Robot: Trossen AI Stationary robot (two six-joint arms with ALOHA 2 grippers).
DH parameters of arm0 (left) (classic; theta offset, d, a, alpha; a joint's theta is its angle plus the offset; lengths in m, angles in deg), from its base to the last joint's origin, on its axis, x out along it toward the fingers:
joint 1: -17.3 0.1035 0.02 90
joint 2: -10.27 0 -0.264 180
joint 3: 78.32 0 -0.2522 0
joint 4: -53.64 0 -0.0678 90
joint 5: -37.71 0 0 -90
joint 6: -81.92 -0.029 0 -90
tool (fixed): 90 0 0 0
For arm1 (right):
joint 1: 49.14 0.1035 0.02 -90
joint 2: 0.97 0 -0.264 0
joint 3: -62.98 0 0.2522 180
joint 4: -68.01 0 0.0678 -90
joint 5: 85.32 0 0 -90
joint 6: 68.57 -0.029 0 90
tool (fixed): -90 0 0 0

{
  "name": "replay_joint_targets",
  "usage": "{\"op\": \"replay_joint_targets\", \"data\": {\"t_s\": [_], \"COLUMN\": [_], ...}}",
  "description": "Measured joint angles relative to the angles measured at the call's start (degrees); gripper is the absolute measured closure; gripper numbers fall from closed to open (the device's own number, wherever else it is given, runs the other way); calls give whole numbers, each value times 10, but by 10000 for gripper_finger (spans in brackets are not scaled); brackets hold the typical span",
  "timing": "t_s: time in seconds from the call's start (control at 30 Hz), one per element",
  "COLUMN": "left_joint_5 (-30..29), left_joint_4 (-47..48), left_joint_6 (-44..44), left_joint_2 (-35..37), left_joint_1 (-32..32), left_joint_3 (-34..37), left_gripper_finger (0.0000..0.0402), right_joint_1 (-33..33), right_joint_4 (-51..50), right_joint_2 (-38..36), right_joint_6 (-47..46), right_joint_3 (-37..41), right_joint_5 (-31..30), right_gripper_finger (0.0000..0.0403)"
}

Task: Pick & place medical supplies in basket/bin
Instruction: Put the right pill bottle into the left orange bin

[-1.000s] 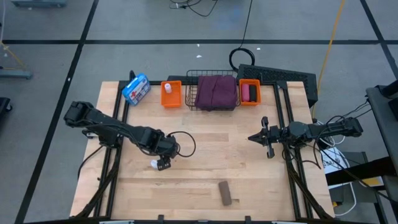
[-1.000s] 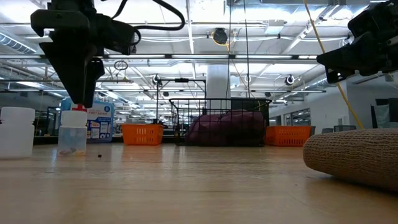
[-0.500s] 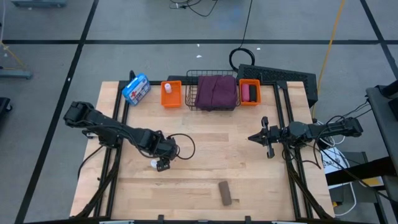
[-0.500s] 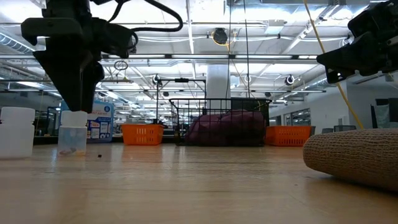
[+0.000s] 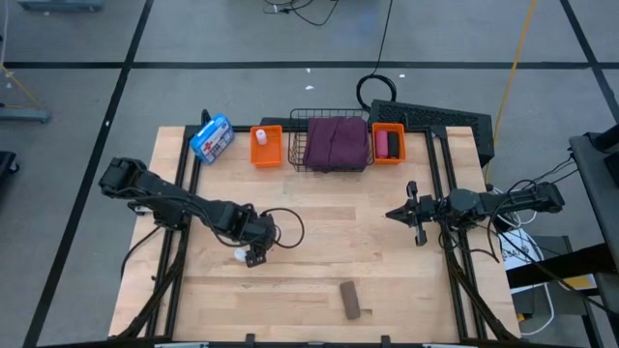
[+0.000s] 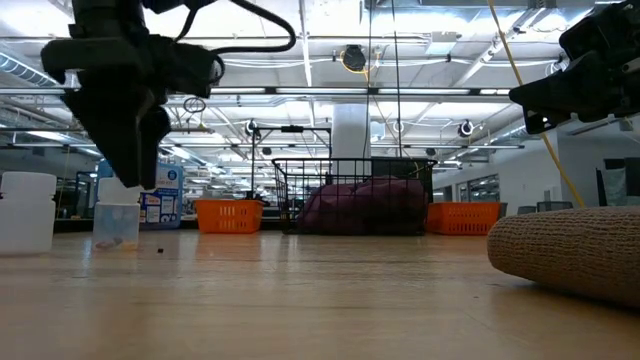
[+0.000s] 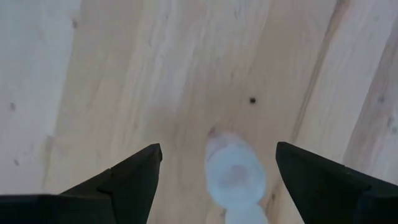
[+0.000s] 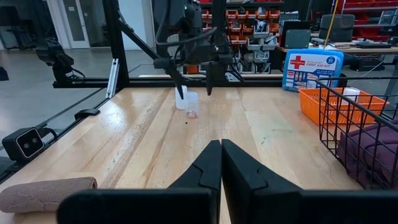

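A tiny white vial (image 5: pixel 239 254) (image 6: pixel 117 222) stands upright on its base on the wooden table, left of the middle. My left gripper (image 5: pixel 253 255) (image 7: pixel 217 149) points down over it, open. Its fingers stand on either side of the vial's cap (image 7: pixel 233 176) without touching. A second white vial (image 6: pixel 27 212) (image 8: pixel 181 98) stands close by. A brown roll (image 5: pixel 351 300) lies near the front edge. The black wire basket (image 5: pixel 294 145) at the far edge holds the maroon cloth (image 5: pixel 337 143). My right gripper (image 5: pixel 391 215) (image 8: pixel 221 148) hovers shut at the right.
Two orange bins flank the basket. The left one (image 5: pixel 266 145) holds a white vial, and the right one (image 5: pixel 388 143) holds pink and black rolls. A blue-and-white pouch (image 5: pixel 211 138) lies at the far left. Bare wood spans the table's middle.
My left gripper has sunk a little toward the vial and now covers the cap in the low view. It has stayed open. The vial has not moved.
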State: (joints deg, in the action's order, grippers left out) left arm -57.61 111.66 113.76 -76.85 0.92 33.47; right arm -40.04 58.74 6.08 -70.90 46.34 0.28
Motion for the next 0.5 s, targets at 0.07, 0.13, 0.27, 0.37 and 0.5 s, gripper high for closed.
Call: {"op": "replay_joint_targets", "data": {"t_s": [0.07, 0.13, 0.27, 0.37, 0.5], "left_joint_5": [7, 12, 13, 4, 4], "left_joint_4": [4, 9, 13, 13, 12], "left_joint_6": [1, 1, 0, 0, -1], "left_joint_2": [0, 0, 0, 0, 0], "left_joint_1": [0, 0, 0, 0, 0], "left_joint_3": [3, 3, 3, 3, 3], "left_gripper_finger": [76, 76, 76, 76, 78], "right_joint_1": [0, 0, 0, 0, 0], "right_joint_4": [0, 0, 0, 0, 0], "right_joint_2": [0, 0, 0, 0, 0], "right_joint_6": [0, 0, 0, 0, 0], "right_joint_3": [0, 0, 0, 0, 0], "right_joint_5": [0, 0, 0, 0, 0], "right_gripper_finger": [403, 403, 403, 403, 403]}}
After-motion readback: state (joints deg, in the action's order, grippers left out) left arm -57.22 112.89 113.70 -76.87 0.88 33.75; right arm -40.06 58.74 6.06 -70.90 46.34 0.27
